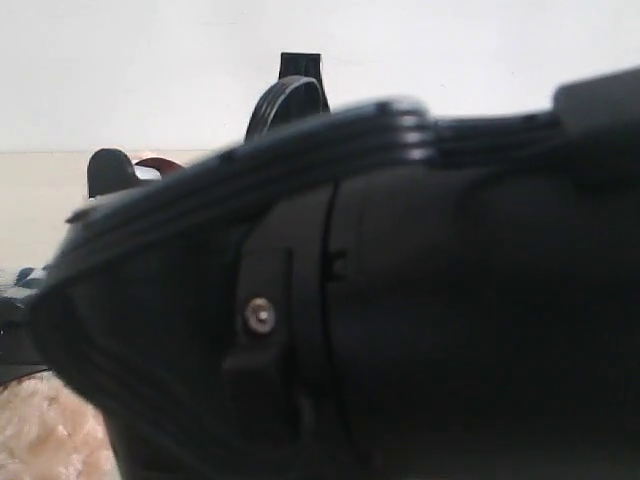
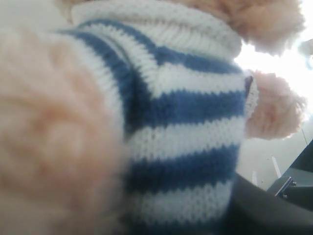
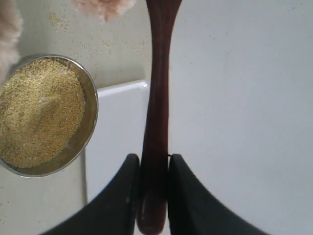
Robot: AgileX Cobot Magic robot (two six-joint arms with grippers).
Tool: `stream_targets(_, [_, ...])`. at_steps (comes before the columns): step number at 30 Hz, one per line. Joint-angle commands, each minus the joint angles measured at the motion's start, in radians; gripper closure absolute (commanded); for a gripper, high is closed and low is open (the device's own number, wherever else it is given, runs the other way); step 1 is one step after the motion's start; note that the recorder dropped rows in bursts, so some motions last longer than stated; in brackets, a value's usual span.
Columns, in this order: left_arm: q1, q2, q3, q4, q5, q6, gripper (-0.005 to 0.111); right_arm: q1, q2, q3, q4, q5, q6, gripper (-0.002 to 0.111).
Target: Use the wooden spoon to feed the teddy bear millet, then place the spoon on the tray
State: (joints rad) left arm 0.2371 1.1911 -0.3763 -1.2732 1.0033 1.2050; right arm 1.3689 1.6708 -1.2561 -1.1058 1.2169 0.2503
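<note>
Black right tool (image 3: 152, 160) pinches the slim, glossy wooden spoon (image 3: 159, 88) near grainy millet (image 3: 39, 112) in a steel bowl (image 3: 92, 105).

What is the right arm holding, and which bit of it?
The right end effector pinches the wooden spoon near the end of its handle.

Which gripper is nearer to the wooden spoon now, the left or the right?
Right. The right gripper clamps the wooden spoon by its handle. The left wrist view shows only the teddy bear up close, no spoon.
</note>
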Motion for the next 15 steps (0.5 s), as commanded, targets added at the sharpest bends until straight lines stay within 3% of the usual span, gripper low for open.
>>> stream_targets(1, [0.001, 0.001, 0.003, -0.020, 0.016, 0.007, 0.102, -0.017, -0.052, 0.000, 0.000, 0.004, 0.062, 0.108])
stream_targets(5, [0.001, 0.001, 0.003, -0.020, 0.016, 0.007, 0.102, -0.079, -0.132, 0.000, 0.091, 0.004, 0.091, 0.108])
stream_targets(11, [0.001, 0.001, 0.003, -0.020, 0.016, 0.007, 0.102, -0.359, -0.180, 0.000, 0.481, 0.004, -0.103, 0.108])
stream_targets(15, [0.001, 0.001, 0.003, -0.020, 0.016, 0.007, 0.102, -0.442, -0.170, 0.031, 0.533, 0.004, -0.157, 0.108])
